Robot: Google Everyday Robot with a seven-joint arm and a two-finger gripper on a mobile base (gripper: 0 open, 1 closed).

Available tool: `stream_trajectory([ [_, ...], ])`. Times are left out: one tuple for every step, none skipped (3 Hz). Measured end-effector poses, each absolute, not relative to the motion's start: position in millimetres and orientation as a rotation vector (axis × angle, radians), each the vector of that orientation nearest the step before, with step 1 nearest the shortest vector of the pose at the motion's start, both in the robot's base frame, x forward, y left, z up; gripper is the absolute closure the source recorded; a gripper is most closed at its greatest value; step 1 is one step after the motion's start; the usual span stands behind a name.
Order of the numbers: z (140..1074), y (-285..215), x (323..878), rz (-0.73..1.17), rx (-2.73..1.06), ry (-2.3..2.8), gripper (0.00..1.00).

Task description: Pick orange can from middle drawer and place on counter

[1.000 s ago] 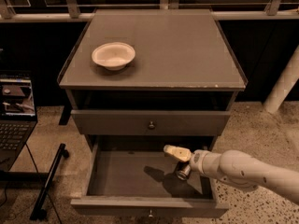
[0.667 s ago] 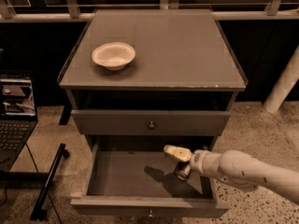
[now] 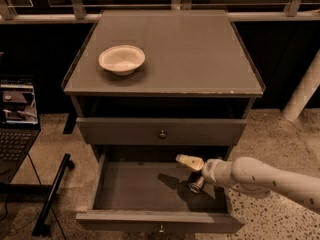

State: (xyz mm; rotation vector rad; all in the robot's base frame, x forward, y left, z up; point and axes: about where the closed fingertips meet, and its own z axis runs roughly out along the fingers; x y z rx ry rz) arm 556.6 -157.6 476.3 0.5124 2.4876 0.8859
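The orange can (image 3: pixel 196 183) stands in the right part of the open middle drawer (image 3: pixel 132 185). The gripper (image 3: pixel 193 170) sits right over it, reaching in from the right; whether it grips the can cannot be told. A white bowl (image 3: pixel 121 59) rests on the worktop (image 3: pixel 200 54) above.

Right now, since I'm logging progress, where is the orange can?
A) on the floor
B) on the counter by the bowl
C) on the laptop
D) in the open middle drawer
D: the orange can is down in the open middle drawer, at its right side, with the gripper at it; the counter carries the white bowl, no can.
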Motion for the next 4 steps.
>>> stream_trajectory([
  [459.8,-162.7,562.3,0.87,0.541,2.512,0.0],
  [442.3,-168.3,566.3,0.837,0.572,2.541,0.0],
  [425.2,-174.9,566.8,0.774,0.6,2.573,0.0],
  [411.1,-184.1,569.2,0.693,0.615,2.605,0.0],
])
